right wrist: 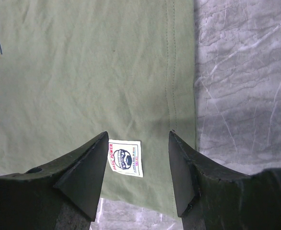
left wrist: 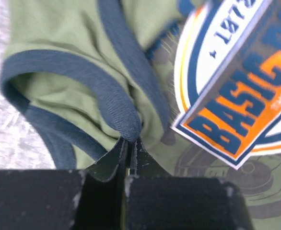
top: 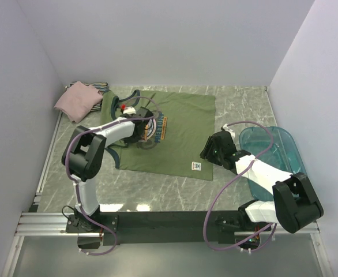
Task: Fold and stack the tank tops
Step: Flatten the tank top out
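The olive-green tank top (top: 183, 135) lies spread flat on the table, its chest print (top: 156, 128) facing up. My left gripper (top: 139, 117) is shut on the navy trim (left wrist: 123, 112) of a bunched strap beside the print (left wrist: 236, 91). My right gripper (top: 211, 151) is open and empty, low over the shirt's near right hem; in the right wrist view the gripper (right wrist: 138, 136) frames a small white label (right wrist: 125, 158) on the green cloth (right wrist: 92, 72). The pale pink tank top (top: 77, 101) lies folded at the back left on the striped one (top: 101, 88).
A translucent teal tub (top: 275, 151) stands at the right, under my right arm. White walls close the table on the left, back and right. Bare marble tabletop (right wrist: 241, 86) shows right of the hem.
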Robot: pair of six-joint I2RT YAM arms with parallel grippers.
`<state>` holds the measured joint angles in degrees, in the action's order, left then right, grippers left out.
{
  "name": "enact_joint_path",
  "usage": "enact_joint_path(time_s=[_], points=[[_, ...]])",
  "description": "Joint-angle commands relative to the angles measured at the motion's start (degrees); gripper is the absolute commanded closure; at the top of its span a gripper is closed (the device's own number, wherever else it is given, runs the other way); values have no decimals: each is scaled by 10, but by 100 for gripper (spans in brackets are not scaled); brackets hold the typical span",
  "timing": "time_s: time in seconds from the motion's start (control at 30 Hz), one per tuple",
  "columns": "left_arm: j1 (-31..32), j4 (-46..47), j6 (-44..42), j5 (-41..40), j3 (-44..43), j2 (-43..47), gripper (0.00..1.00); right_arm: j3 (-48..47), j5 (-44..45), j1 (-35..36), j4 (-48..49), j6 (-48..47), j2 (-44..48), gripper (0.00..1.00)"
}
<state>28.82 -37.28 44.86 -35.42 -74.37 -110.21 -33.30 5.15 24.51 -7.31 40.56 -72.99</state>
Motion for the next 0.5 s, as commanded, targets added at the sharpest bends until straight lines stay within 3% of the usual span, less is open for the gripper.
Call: enact_joint_path(time_s=[0.0, 0.23, 0.47], points=[[-40, 4, 25, -23, -10, 71, 99, 3, 11, 1, -1, -10, 5, 40], [-172, 64, 52, 53, 80, 214, 99, 2, -8, -3, 1, -9, 0, 40], [-329, 115, 90, 122, 179, 272, 99, 5, -20, -7, 8, -7, -7, 40]])
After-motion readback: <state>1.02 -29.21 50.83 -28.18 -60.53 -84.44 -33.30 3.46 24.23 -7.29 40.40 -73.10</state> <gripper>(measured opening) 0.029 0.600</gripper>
